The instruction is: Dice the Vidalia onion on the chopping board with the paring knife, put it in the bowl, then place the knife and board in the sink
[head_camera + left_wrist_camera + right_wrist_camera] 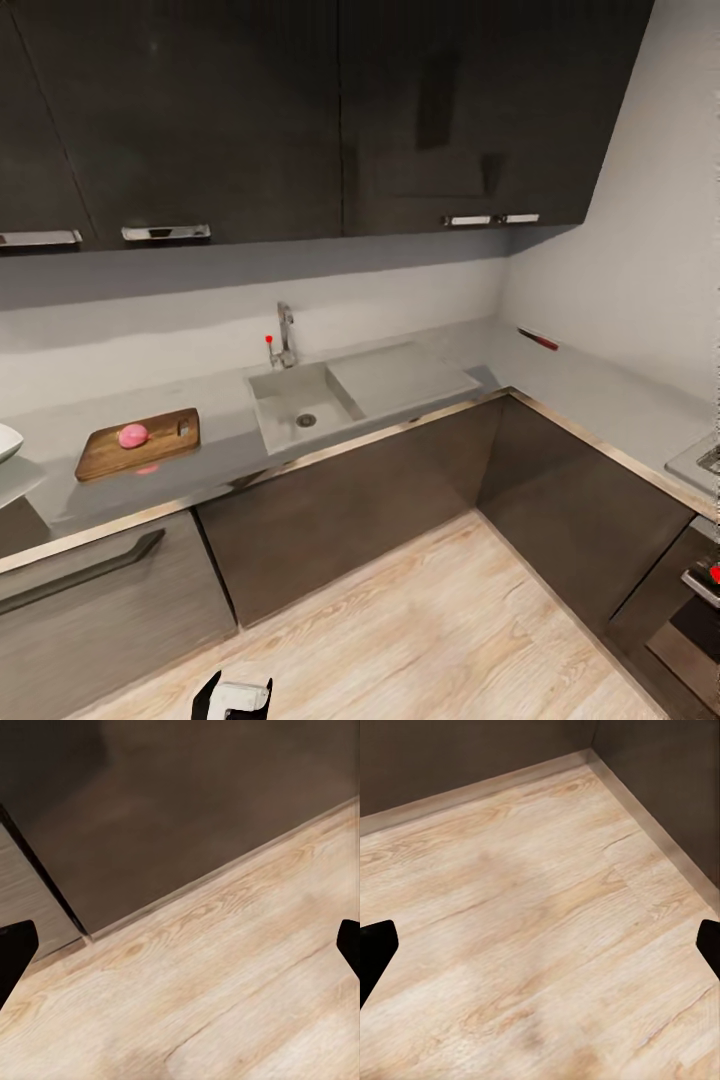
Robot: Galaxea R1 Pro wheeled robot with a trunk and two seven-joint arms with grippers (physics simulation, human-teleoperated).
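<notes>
The pinkish Vidalia onion [133, 435] lies on the brown chopping board [170, 442], which rests on the grey countertop [590, 400] left of the sink [290, 398]. The basin holds only its drain. The paring knife [538, 339], with its red handle, lies by the wall on the right run of the countertop. The rim of the white bowl [5, 442] shows at the far left edge. My left gripper [180, 952] is open over the wood floor near a cabinet base. My right gripper [540, 952] is open over the floor near a cabinet corner. Both are far below the counter.
A chrome tap [285, 335] with a red knob stands behind the basin. Dark wall cabinets [250, 120] hang above. The counter turns an L-corner to the right, where a hob edge [700, 460] and an oven front [695, 620] show. Wood floor [430, 630] lies ahead.
</notes>
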